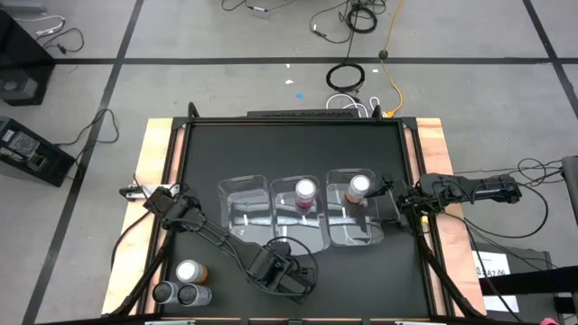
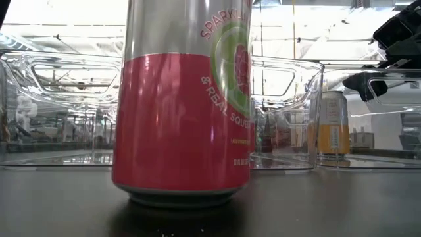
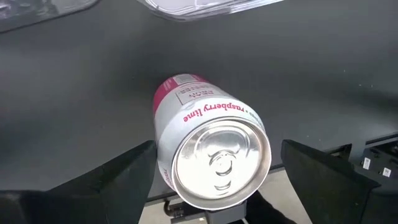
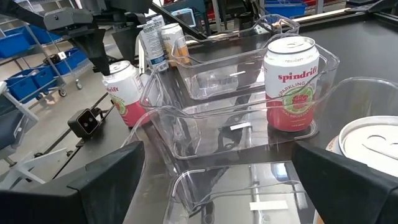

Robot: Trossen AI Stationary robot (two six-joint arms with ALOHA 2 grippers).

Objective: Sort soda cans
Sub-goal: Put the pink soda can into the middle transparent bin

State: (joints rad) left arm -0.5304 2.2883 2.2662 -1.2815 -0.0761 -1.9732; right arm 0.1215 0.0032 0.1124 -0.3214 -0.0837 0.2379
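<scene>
A red-pink soda can (image 3: 211, 155) stands upright on the black table near its front edge, and it looms large in the low view (image 2: 184, 105). My left gripper (image 3: 217, 149) hangs over it pointing down, open, one finger on each side of the can top; I see no touch. In the high view this gripper (image 1: 282, 269) hides the can. Another red-pink can (image 1: 305, 191) stands in the middle clear bin and an orange can (image 1: 359, 187) in the right bin. My right gripper (image 1: 390, 197) waits open beside the right bin.
The left clear bin (image 1: 242, 217) holds nothing. An orange can (image 1: 190, 271) and two silver cans (image 1: 165, 292) (image 1: 188, 295) stand at the table's near-left corner. The three bins sit side by side just beyond the left gripper.
</scene>
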